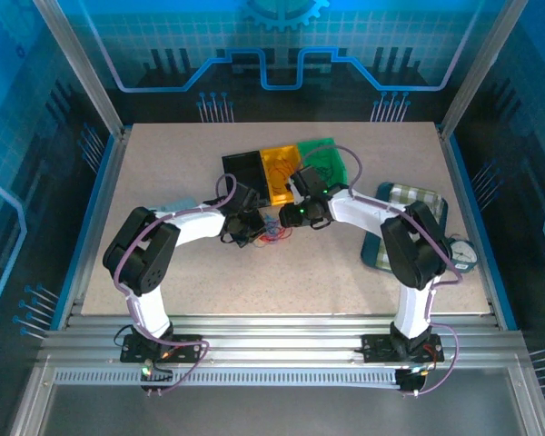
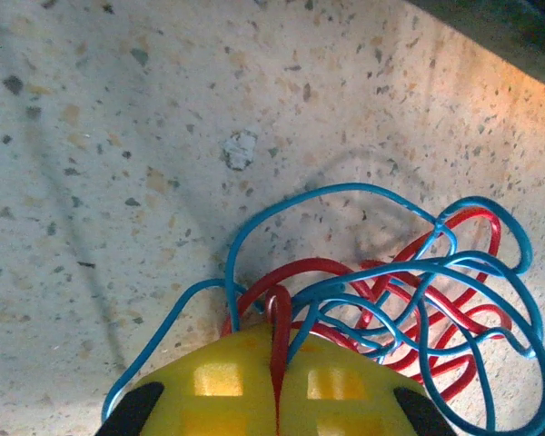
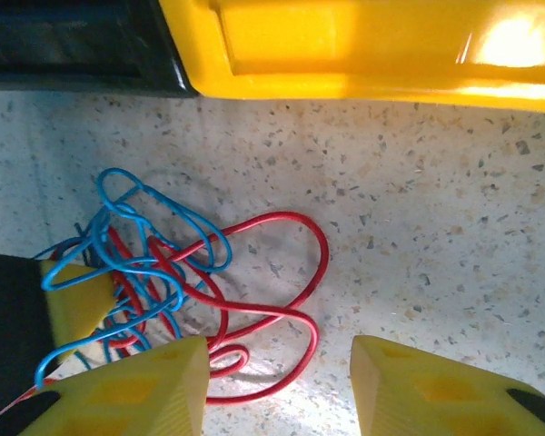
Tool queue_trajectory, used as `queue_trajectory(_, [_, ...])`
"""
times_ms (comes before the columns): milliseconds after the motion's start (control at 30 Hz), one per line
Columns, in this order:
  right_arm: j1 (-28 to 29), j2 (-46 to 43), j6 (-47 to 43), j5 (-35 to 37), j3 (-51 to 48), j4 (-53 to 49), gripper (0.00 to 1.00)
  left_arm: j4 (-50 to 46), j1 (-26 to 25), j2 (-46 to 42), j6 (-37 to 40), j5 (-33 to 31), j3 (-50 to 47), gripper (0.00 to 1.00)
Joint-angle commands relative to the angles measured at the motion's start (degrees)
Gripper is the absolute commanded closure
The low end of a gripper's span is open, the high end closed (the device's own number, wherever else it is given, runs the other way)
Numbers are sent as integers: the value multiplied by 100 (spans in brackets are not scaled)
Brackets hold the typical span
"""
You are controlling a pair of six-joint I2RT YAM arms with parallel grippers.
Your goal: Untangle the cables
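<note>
Left gripper (image 2: 277,363) has its yellow fingers pinched together on a strand of the red cable (image 2: 278,318), which runs right into the seam between them. The blue cable (image 2: 345,188) is looped all through the red one, and the bunch lies on the speckled table (image 2: 118,136) near the yellow bin (image 3: 363,45) and black bin (image 3: 73,45). Right gripper (image 3: 277,386) hovers over the same tangle, fingers (image 3: 132,386) spread wide apart with a red loop lying between them.
</note>
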Motion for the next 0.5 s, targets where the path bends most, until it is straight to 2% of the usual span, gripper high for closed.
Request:
queue_trajectory(0, [43,161,1,-110,-32,85,55,-49,-59,-211,293,224,-150,100])
queue_trajectory(467, [104,208,-12,-452,-129,246,59,161,-54,-436,200,352,-243,100])
